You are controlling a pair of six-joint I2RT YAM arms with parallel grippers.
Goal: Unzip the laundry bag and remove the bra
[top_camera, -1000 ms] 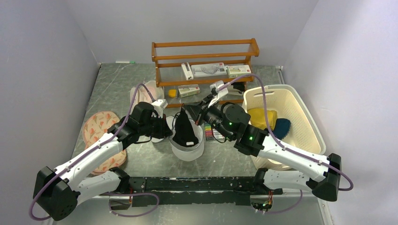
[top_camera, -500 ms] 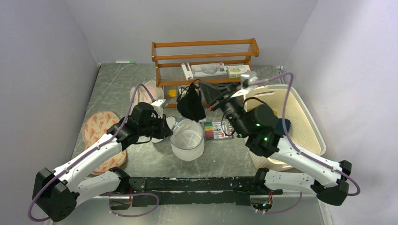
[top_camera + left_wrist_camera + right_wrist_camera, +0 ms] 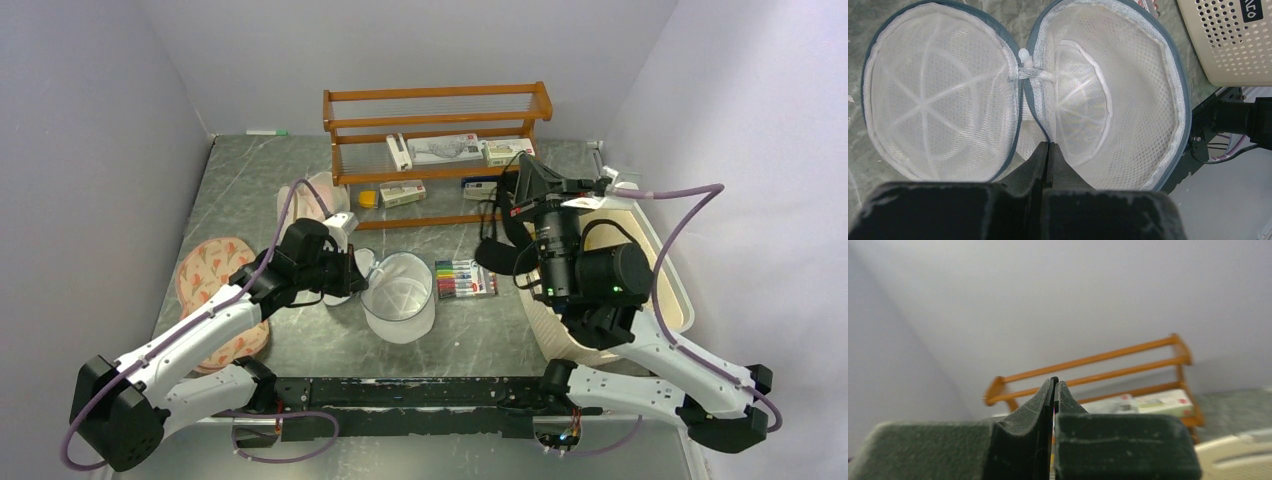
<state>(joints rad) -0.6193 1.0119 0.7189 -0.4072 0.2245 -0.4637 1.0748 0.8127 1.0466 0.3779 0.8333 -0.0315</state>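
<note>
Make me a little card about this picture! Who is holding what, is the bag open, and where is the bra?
left gripper: shut, pinching the laundry bag where its two halves join
laundry bag: unzipped, spread open in two round halves on the table, nothing inside
right gripper: up high, shut; seems to hold the bra by a strap
bra: looks dark, dangling beside the right arm, out of the bag, next to the basket
job: bag opened, bra taken out

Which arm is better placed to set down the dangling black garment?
Right: the right gripper holds the black garment beside the cream plastic basket; the left gripper pinches the open white mesh laundry bag.
</note>
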